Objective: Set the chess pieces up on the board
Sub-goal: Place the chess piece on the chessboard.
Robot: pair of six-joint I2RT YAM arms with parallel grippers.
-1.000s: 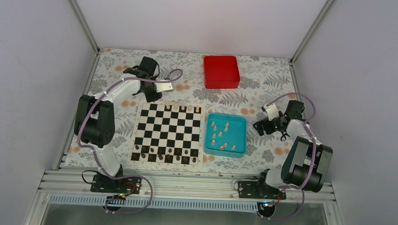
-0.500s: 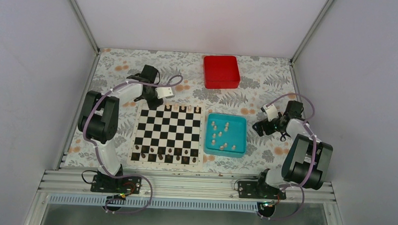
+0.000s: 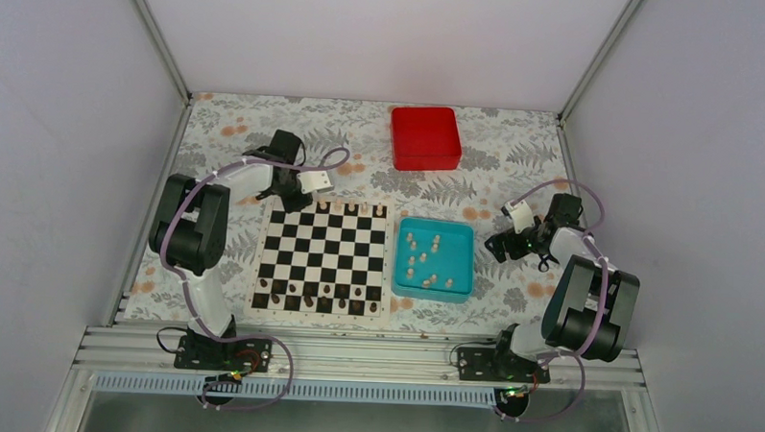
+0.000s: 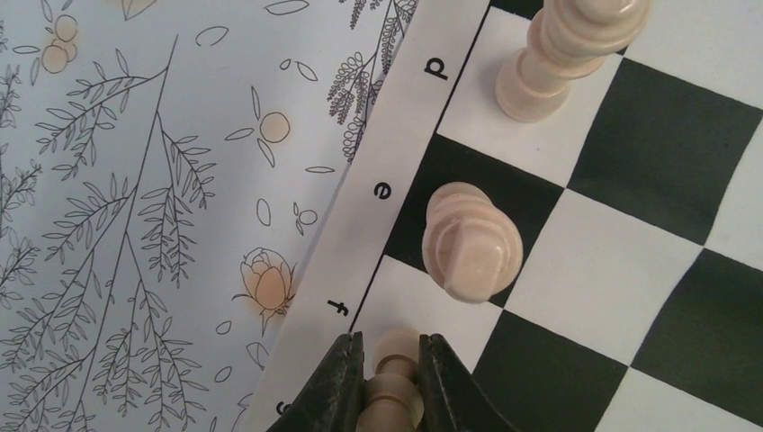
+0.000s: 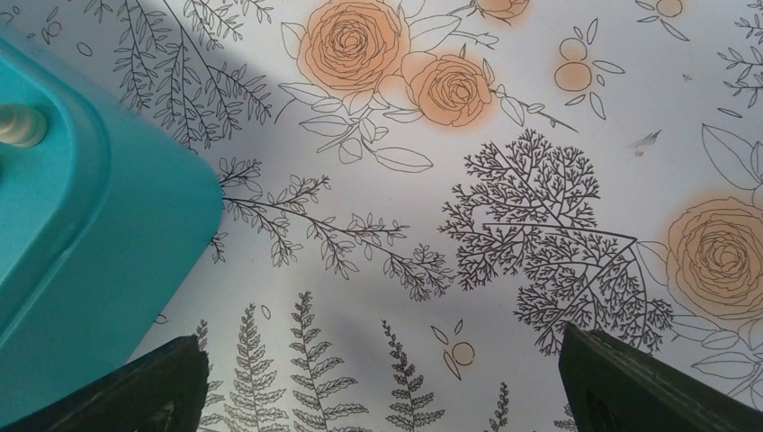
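My left gripper [image 4: 391,360] is shut on a cream chess piece [image 4: 393,382], held low over the white edge square by the letter f on the board [image 4: 612,279]. Two more cream pieces stand beside it, one on the e square [image 4: 471,241] and one on the d square [image 4: 567,54]. From above, the left gripper [image 3: 298,196] hangs at the far left corner of the board [image 3: 312,257]. The right gripper [image 5: 382,378] is open over bare cloth, and from above the right gripper [image 3: 500,247] sits just right of the teal tray [image 3: 459,240], which holds several cream pieces [image 3: 425,261].
Dark brown pieces [image 3: 318,295] line the board's near rows. Several cream pieces [image 3: 350,209] stand on its far row. A red box [image 3: 425,137] lies at the back of the flowered tablecloth. The teal tray's corner [image 5: 81,234] fills the left of the right wrist view.
The left arm has lowered its gripper, with the cream piece in it, at the board's far left edge. The right arm has barely moved.
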